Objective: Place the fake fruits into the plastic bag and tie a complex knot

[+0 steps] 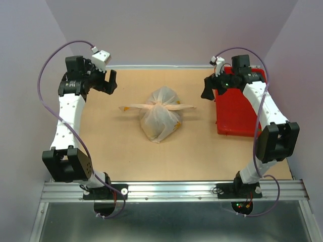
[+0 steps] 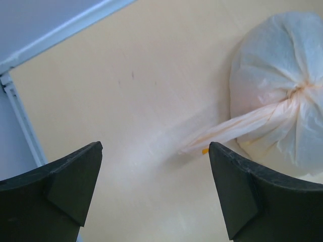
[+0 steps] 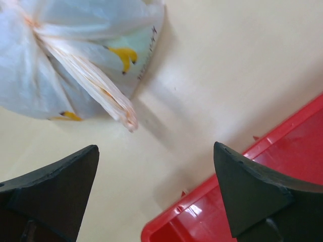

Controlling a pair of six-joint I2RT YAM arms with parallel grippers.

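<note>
The plastic bag (image 1: pixel 160 121) lies bulging in the middle of the table, its neck drawn into a knot (image 1: pixel 162 105). Two thin handle ends stick out sideways, one to the left (image 1: pixel 130 107) and one to the right (image 1: pixel 185 106). The fake fruits are hidden inside; only yellow marks (image 3: pixel 124 54) show on the bag's wall. My left gripper (image 1: pixel 112 80) hangs open at the far left, apart from the left end (image 2: pixel 227 131) and holding nothing. My right gripper (image 1: pixel 208 88) is open at the far right, clear of the right end (image 3: pixel 103 88). Both wrist views show the knot (image 2: pixel 303 89) (image 3: pixel 33 22).
A red tray (image 1: pixel 237 113) lies along the table's right side, and its corner (image 3: pixel 252 206) sits just under my right gripper. A white rail (image 2: pixel 60 33) and grey wall border the table behind my left gripper. Purple walls enclose the workspace.
</note>
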